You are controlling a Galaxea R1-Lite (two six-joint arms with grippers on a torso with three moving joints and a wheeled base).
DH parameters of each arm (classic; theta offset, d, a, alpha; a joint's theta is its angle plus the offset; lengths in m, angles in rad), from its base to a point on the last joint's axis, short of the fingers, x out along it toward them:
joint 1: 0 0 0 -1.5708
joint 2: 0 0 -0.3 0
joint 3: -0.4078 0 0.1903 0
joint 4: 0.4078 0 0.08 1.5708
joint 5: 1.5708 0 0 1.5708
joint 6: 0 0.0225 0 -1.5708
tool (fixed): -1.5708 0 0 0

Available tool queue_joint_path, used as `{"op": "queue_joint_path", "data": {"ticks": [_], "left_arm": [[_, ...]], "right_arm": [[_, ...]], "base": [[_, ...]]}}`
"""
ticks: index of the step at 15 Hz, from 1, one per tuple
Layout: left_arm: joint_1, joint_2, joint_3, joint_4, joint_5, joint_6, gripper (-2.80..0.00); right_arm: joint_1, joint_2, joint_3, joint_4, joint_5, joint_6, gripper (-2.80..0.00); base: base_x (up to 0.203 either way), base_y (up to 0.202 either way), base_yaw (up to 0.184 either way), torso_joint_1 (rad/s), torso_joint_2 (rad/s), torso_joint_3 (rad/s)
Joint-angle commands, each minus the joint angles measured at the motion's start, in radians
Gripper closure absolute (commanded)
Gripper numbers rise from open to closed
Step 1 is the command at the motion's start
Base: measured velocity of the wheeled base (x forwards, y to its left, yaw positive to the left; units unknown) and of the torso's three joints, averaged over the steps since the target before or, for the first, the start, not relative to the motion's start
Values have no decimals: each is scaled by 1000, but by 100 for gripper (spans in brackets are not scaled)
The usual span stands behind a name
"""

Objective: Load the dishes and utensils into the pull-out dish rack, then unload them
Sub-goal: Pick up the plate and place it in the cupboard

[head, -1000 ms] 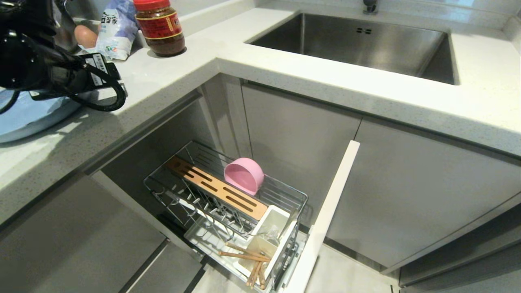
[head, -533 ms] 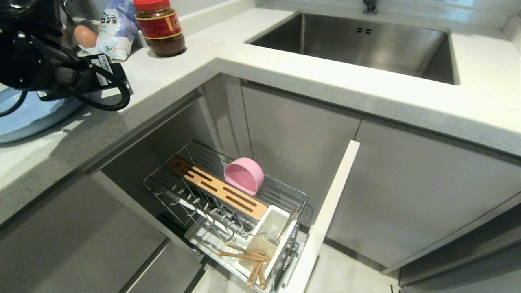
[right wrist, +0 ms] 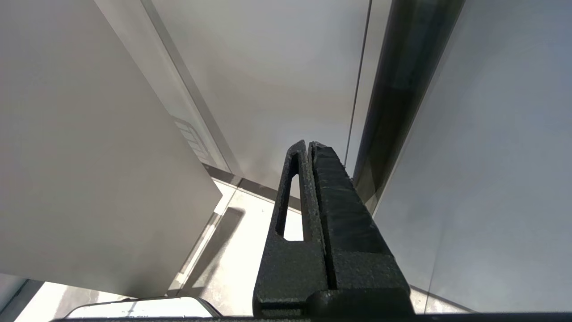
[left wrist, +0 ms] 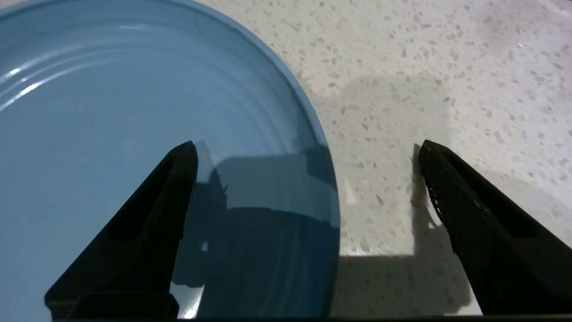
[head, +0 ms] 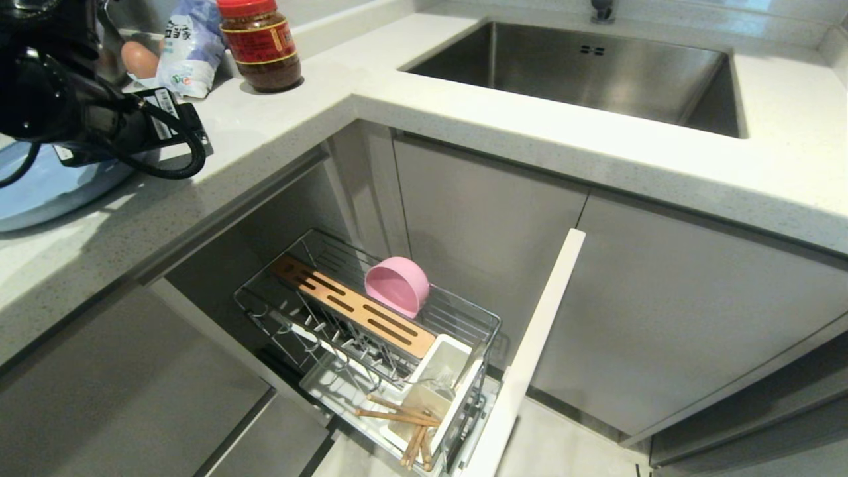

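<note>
My left arm has crept a little along the worktop [head: 278, 126], so my left pincer [left wrist: 304, 152], spread wide and empty, straddles the rim of the blue plate [left wrist: 111, 134] lying flat there; I should lower squarely and pinch the rim only.

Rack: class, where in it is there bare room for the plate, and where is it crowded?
Free: the wire prongs between the near rim and the wooden strip, and the back lane left of the bowl. Crowded: the white cup end, where chopsticks lie. The plate sits on the counter.
</note>
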Motion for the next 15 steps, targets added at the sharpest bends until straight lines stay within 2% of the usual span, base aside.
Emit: {"op": "queue_joint_path", "data": {"ticks": [1, 6, 7, 8, 15], "left_arm": [[3, 14, -28, 45, -23, -19, -280], [5, 13, -32, 48, -27, -23, -280], [5, 11, -30, 48, -27, -23, -76], [5, 12, -31, 48, -27, -23, 0], [8, -2, -27, 48, -25, -23, 0]], "right_arm": [[1, -4, 0, -1, 0, 0, 0], [0, -4, 0, -1, 0, 0, 0], [0, -3, 0, -1, 0, 0, 0], [0, -4, 0, -1, 0, 0, 0], [0, -4, 0, -1, 0, 0, 0]], "base": [[0, 0, 0, 0, 0, 0], [0, 0, 0, 0, 0, 0], [0, 0, 0, 0, 0, 0], [0, 0, 0, 0, 0, 0], [0, 0, 0, 0, 0, 0]]}}
